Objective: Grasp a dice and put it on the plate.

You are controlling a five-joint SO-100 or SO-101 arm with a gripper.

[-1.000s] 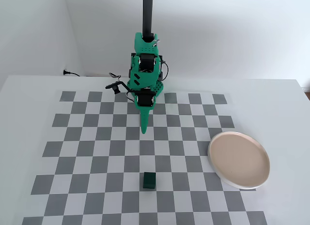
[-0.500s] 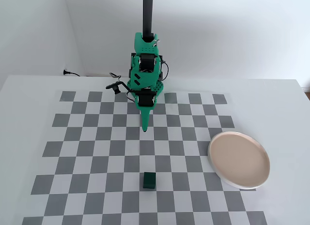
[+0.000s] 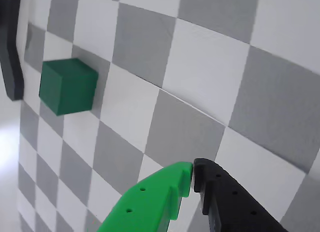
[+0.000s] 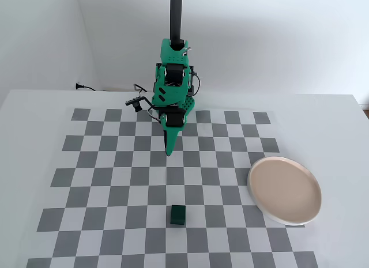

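Under the pincer, the white bench (image 4: pixel 340 124) is carrying a grey-and-white checkered mat (image 4: pixel 115 181), the largest item in the fixed view. The plate (image 4: pixel 284 190) is lying well to the right of the pincer and nearer the camera, on the mat's right edge, and it is sitting empty.

The pincer (image 4: pixel 169 154) is hanging over the middle of the mat with its jaws closed and gripping nothing; in the wrist view the green and black fingertips (image 3: pixel 193 173) are meeting tip to tip. Compared with the view one second ago, the pincer tip is sitting slightly further left and slightly further from the dice, and the arm is leaning a little to the left. This is reading as a small adjustment only; the approach is not yet under way, and the jaws are going to need opening before any descent.

The dice (image 4: pixel 177 215) is resting flat on the mat, well apart from the pincer, nearly straight toward the camera from its tip. Being a cube, it is presenting no long axis. Its edges are lying roughly parallel to the checker lines, so a grasp across either pair of side faces is appearing equally workable.
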